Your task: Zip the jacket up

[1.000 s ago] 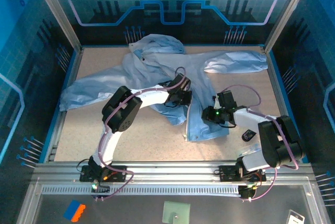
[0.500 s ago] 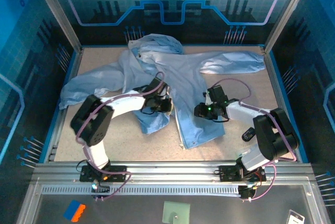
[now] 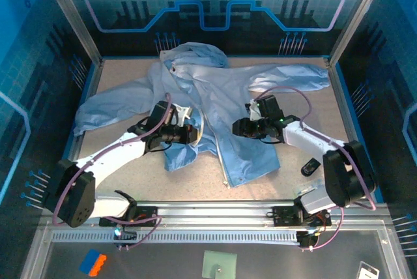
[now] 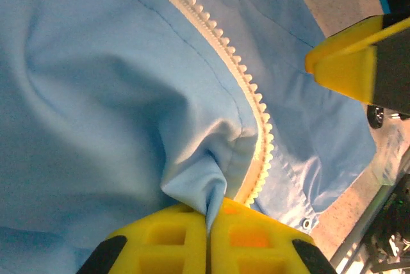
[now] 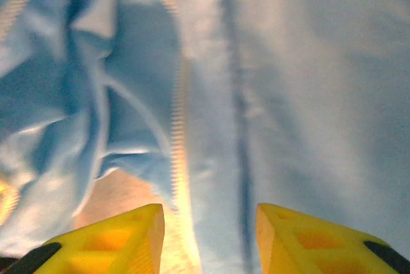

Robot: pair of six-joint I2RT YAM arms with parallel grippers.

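Observation:
The pale blue jacket (image 3: 221, 90) lies spread open across the table, hood at the back and sleeves out to both sides. My left gripper (image 3: 193, 137) is shut on a fold of the jacket's left front panel (image 4: 198, 187), right beside the white zipper teeth (image 4: 246, 88). The left gripper (image 4: 209, 210) has its yellow pads pressed together on the cloth. My right gripper (image 3: 237, 128) hovers open over the right front panel. In the right wrist view, the right gripper (image 5: 210, 235) has nothing between its fingers, with a row of zipper teeth (image 5: 177, 127) running just ahead of the left finger.
A small black object (image 3: 310, 167) lies on the table near the right arm. Bare tabletop (image 3: 130, 175) shows in front of the jacket. Metal posts and blue walls close in the table. A blue and orange block (image 3: 92, 263) sits below the front rail.
The left arm has swung left and stretched out, dragging the left front panel with it. The right gripper has moved back and left over the jacket and opened wider.

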